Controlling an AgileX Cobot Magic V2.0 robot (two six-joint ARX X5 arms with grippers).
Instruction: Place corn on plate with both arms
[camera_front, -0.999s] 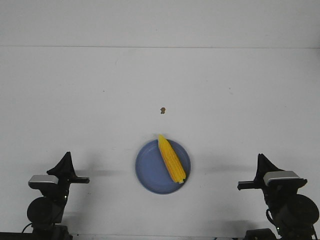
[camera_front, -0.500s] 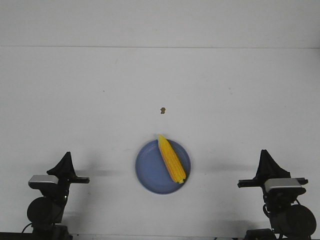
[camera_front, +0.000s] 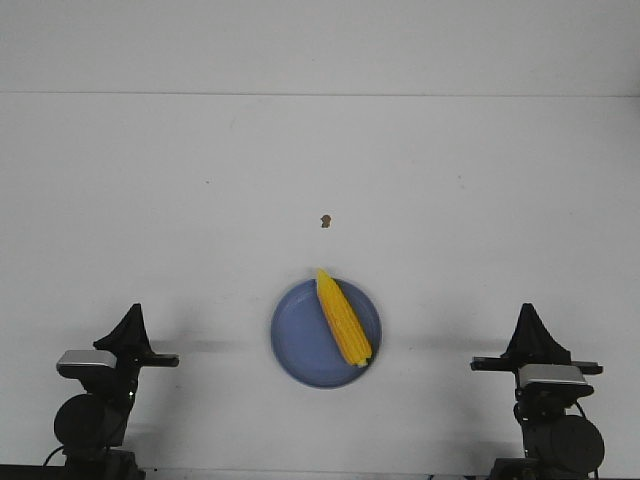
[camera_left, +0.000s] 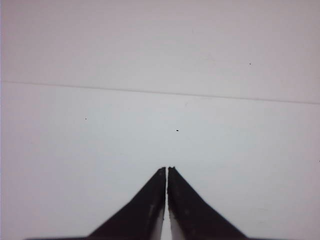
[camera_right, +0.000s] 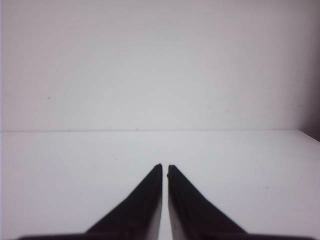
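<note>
The yellow corn (camera_front: 343, 317) lies on the periwinkle-blue plate (camera_front: 296, 336) near the table's front middle, its tip pointing away over the far rim. My left gripper (camera_front: 132, 318) is shut and empty at the front left, well apart from the plate. My right gripper (camera_front: 527, 318) is shut and empty at the front right, also well apart. In the left wrist view the gripper (camera_left: 166, 169) shows its jaws together over bare table. In the right wrist view the gripper (camera_right: 164, 166) shows its jaws nearly touching. Corn and plate are out of both wrist views.
A tiny brown speck (camera_front: 325, 220) lies on the white table beyond the plate. The table's far edge meets the wall (camera_front: 320, 45) at the back.
The right arm has turned at its base and pulled back a little, its gripper now pointing straight forward. The left arm, corn and plate have not moved.
</note>
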